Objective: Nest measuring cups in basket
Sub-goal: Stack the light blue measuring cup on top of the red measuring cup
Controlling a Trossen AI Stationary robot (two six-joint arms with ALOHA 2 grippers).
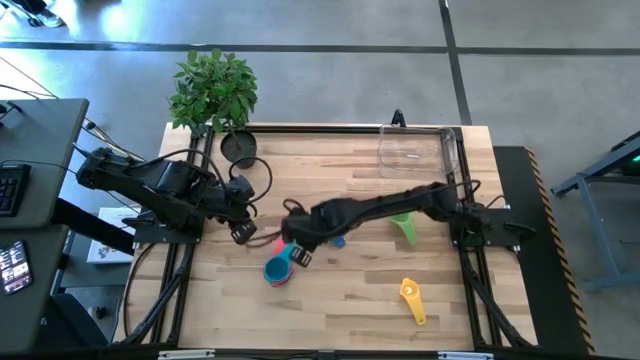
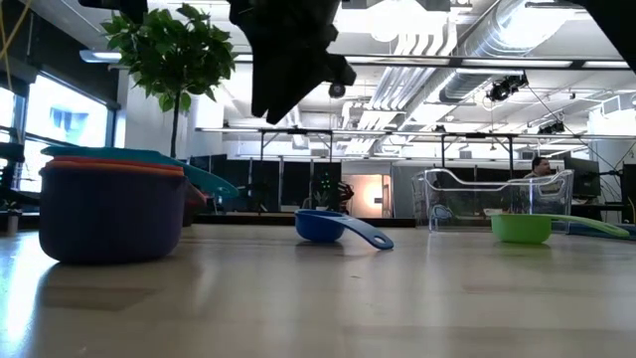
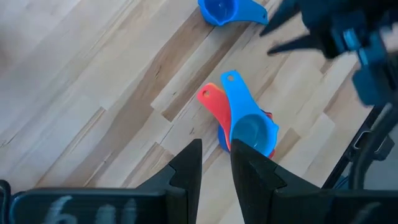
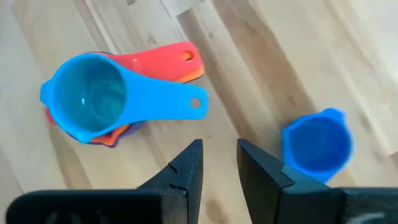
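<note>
The right gripper (image 4: 219, 163), fingers slightly apart and empty, hovers mid-frame over the nested cups (image 1: 279, 268). The basket (image 1: 418, 149) sits upper right; a careless grab could scatter them.

Seven measuring cups (image 1: 279, 268); one basket (image 1: 418, 150); one potted plant (image 1: 215, 90); two arms (image 1: 370, 212).

The high view looks straight down on the whole desk (image 1: 340, 300) from far above, while the low view sits at desk-top level, close behind the stacked cups (image 2: 111, 209), facing level across to the room beyond. Each wrist view looks steeply down from just above the wood, and both share that stack (image 3: 245, 127) (image 4: 99, 99) and the dark blue cup (image 3: 219, 9) (image 4: 317, 144).
</note>
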